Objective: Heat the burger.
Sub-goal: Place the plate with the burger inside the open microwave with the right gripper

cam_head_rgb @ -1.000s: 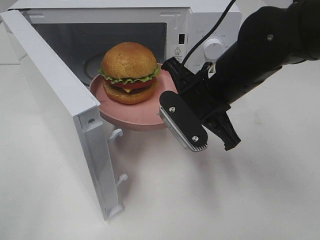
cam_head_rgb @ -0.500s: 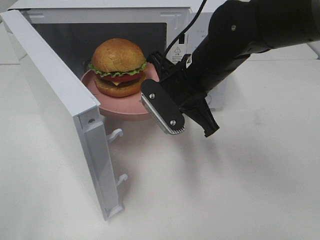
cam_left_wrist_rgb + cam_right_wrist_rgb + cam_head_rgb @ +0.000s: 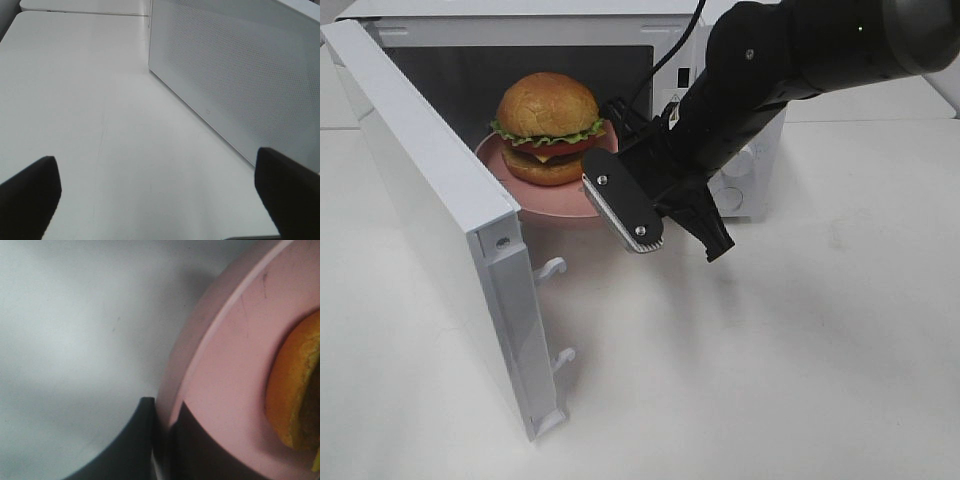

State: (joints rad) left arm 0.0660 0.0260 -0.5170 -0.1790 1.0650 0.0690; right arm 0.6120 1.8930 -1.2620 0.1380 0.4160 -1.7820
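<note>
Glossy-bunned layered burger point(image 3: 547, 125) on round pink plate point(image 3: 570, 197), at mouth of open white microwave point(image 3: 520, 20)
Grip: right gripper point(image 3: 165, 430) clamped on plate rim; left gripper point(image 3: 159, 192) spread, empty; pending: set-down, door, heating

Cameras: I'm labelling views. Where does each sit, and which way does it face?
Exterior high: mounted high, looks down into the open microwave; right arm shows.
Left wrist: on the left arm, faces a perforated white panel; open left gripper shows.
Right wrist: on the right arm, close on the plate rim the right gripper pinches.
Shared: exterior and right wrist both show plate and burger.
</note>
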